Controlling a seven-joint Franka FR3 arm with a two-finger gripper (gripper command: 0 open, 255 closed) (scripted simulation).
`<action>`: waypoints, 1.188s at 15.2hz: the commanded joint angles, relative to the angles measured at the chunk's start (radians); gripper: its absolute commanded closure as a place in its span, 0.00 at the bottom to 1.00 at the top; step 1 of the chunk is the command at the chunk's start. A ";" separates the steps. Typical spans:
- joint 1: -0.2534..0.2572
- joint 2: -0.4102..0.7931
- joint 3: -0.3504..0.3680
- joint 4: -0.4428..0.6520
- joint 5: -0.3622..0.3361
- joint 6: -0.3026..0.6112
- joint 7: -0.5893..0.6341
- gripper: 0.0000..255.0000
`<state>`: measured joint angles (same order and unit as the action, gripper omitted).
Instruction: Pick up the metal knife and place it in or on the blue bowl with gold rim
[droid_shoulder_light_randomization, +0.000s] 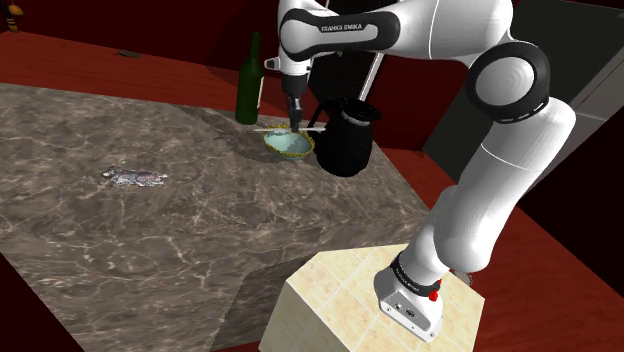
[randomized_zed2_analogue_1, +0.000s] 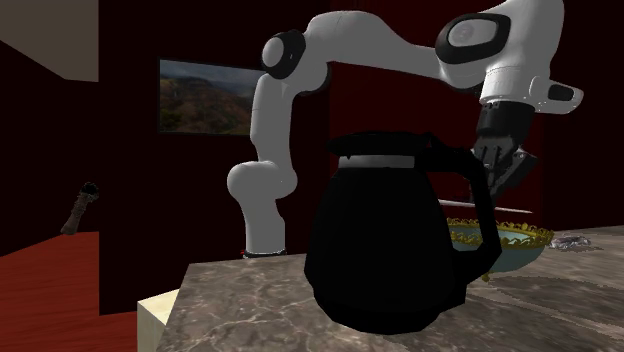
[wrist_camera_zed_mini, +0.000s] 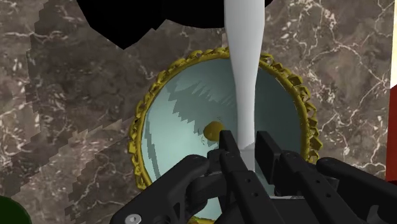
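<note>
Gripper (wrist_camera_zed_mini: 248, 143): fingers narrow, clasping the knife near its middle.
Knife (wrist_camera_zed_mini: 245, 63): pale grey, held level across the bowl's opening, one end reaching past the rim toward the jug.
Bowl (wrist_camera_zed_mini: 172, 127): pale blue inside, gold rim, directly under the gripper.
Black jug (droid_shoulder_light_randomization: 348, 140): just beside the bowl.
Green bottle (droid_shoulder_light_randomization: 250, 85): near the bowl, opposite the jug.
Marble table (droid_shoulder_light_randomization: 150, 250): under the bowl.

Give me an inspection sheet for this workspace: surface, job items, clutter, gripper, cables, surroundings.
Surface: marble-patterned table.
Job's things: pale knife held over the gold-rimmed bowl, not yet released.
Clutter: black jug beside the bowl; green bottle behind it; small grey object lying apart.
Grippers: gripper over the bowl, fingers clasping the knife.
Cables: nothing seen.
Surroundings: red floor; landscape picture on a dark wall.
</note>
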<state>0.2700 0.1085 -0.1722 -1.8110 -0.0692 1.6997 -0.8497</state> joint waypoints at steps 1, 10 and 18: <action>-0.001 0.006 -0.001 -0.019 0.001 0.026 0.000 1.00; -0.002 0.016 0.000 -0.051 0.002 0.068 0.002 1.00; -0.002 0.016 0.000 -0.051 0.002 0.068 0.002 0.00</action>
<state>0.2679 0.1247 -0.1725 -1.8621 -0.0675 1.7674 -0.8481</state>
